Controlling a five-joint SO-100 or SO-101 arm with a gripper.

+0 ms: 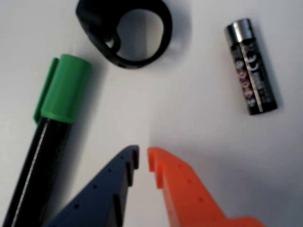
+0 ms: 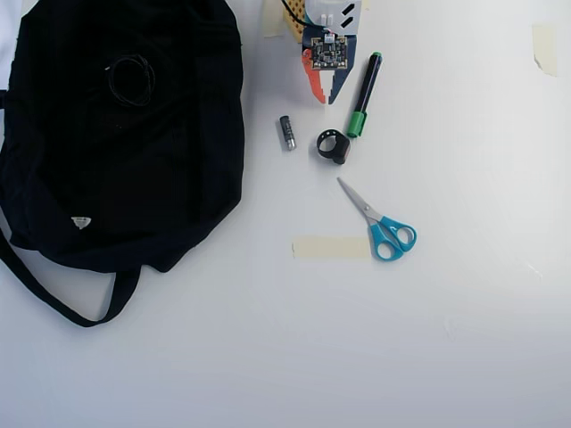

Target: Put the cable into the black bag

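**Gripper empty, cable on the bag**

Gripper [image 1: 143,158] hangs above the white table [image 2: 446,339], its blue and orange fingers nearly together with only a thin gap, holding nothing. Just ahead lie a green-capped marker [image 1: 45,142], a black wristwatch and a battery [image 1: 251,66]. Off to the left in the overhead view, the coiled cable [image 2: 131,80] rests on the black bag [image 2: 116,178]. Scissors [image 2: 379,223] lie near a tape strip [image 2: 330,248].

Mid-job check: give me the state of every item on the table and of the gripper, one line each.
cable: coiled, lying on the black bag.
black bag: flat on the table, strap trailing.
gripper: nearly shut, empty, above bare table.
marker: green cap on, lying flat.
battery: lying flat.
wristwatch: lying flat.
scissors: shut, beside the tape strip.
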